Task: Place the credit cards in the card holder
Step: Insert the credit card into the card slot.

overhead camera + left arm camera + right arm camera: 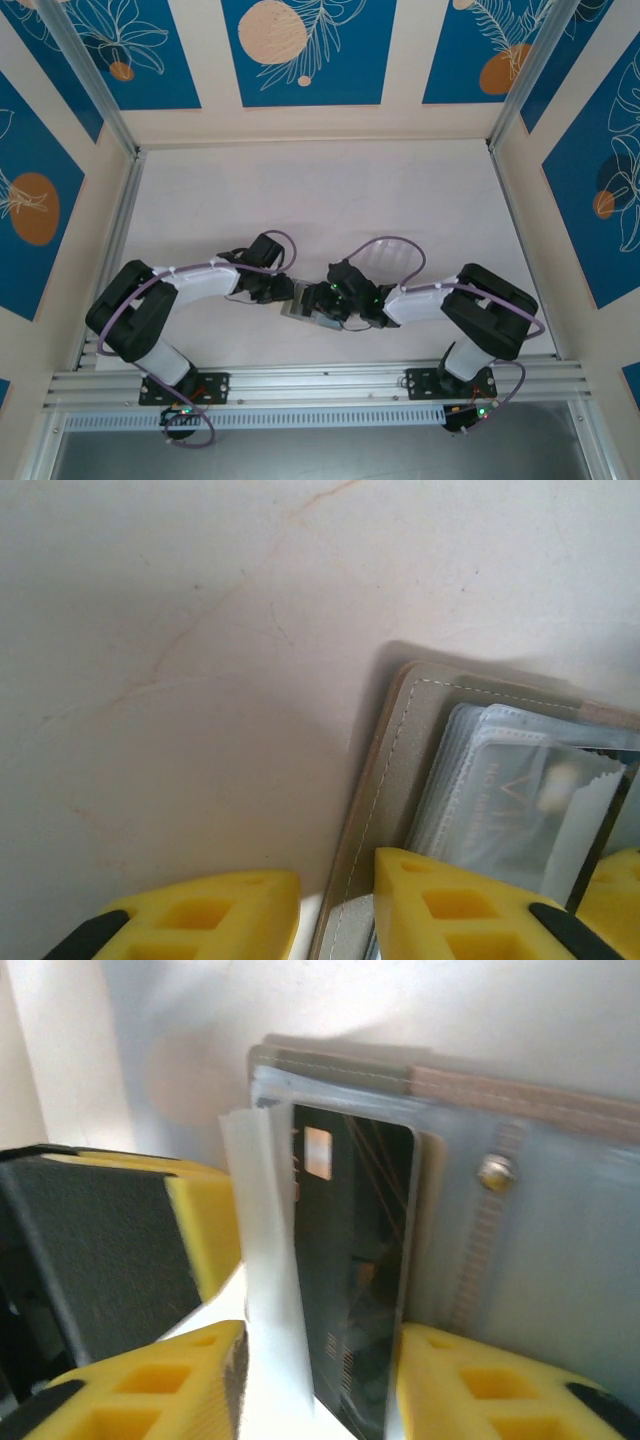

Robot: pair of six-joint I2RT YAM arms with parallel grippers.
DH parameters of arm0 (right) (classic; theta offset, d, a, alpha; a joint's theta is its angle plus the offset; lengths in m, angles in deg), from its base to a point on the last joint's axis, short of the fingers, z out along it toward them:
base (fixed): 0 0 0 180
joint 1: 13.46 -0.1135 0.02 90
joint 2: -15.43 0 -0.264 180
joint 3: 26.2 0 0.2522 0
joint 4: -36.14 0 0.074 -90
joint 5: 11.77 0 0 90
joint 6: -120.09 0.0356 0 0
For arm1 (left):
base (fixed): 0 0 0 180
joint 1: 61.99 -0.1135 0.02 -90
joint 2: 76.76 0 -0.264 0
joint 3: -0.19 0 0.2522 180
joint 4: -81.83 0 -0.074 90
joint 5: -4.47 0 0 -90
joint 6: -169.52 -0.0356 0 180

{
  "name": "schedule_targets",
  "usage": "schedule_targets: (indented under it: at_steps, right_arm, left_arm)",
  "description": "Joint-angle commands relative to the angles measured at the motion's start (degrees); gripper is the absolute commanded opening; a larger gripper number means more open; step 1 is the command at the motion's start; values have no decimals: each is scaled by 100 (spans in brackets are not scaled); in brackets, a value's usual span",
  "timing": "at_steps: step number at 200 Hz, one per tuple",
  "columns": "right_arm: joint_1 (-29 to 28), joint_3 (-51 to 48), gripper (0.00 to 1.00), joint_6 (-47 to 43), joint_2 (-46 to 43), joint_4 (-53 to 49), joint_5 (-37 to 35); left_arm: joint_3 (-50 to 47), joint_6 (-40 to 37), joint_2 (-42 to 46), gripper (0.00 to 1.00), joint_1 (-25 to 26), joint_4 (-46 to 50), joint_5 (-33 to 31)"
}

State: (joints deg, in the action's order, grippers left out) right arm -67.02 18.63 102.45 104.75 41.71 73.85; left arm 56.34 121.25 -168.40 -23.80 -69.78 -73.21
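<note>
The card holder (292,311) lies open near the table's front edge, between both grippers. In the left wrist view its grey stitched cover (395,770) runs between the yellow fingers of my left gripper (337,892), which is closed on that edge. Clear sleeves with a pale card (510,815) inside fill the open side. My right gripper (320,1360) is open around a dark glossy credit card (355,1260) with a chip. The card stands edgeways against the holder's sleeves (560,1260), beside a thin white sleeve flap (262,1260). From above, the left gripper (285,290) and right gripper (320,298) nearly touch.
A black and yellow finger of the left gripper (190,1230) sits close on the left in the right wrist view. A metal stud (492,1170) marks the holder's spine. Pale bare tabletop (320,200) stretches behind the arms; patterned walls enclose it.
</note>
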Motion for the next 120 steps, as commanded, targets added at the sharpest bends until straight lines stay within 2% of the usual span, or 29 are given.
schedule_targets:
  at_steps: [1,19,38,64,72,88,120]
  right_arm:
    - [137,-119,48,-332,-86,-1826,95]
    - [163,52,47,-545,-248,-2192,192]
    - [171,277,40,-761,-258,-2463,219]
    - [211,641,12,-1014,-52,-2763,221]
    - [221,705,7,-1060,-16,-2804,210]
    - [215,805,4,-1124,37,-2862,184]
    - [211,1081,3,-1275,226,-3045,166]
  left_arm:
    - [-390,67,-1038,29,422,-963,90]
    - [-389,72,-1041,29,428,-988,96]
    - [-394,63,-1041,29,425,-1008,96]
    - [-424,63,-1025,29,426,-1025,96]
    - [-438,54,-1014,29,426,-1028,95]
    - [-463,54,-988,29,423,-1031,83]
    - [-493,28,-979,29,425,-1058,86]
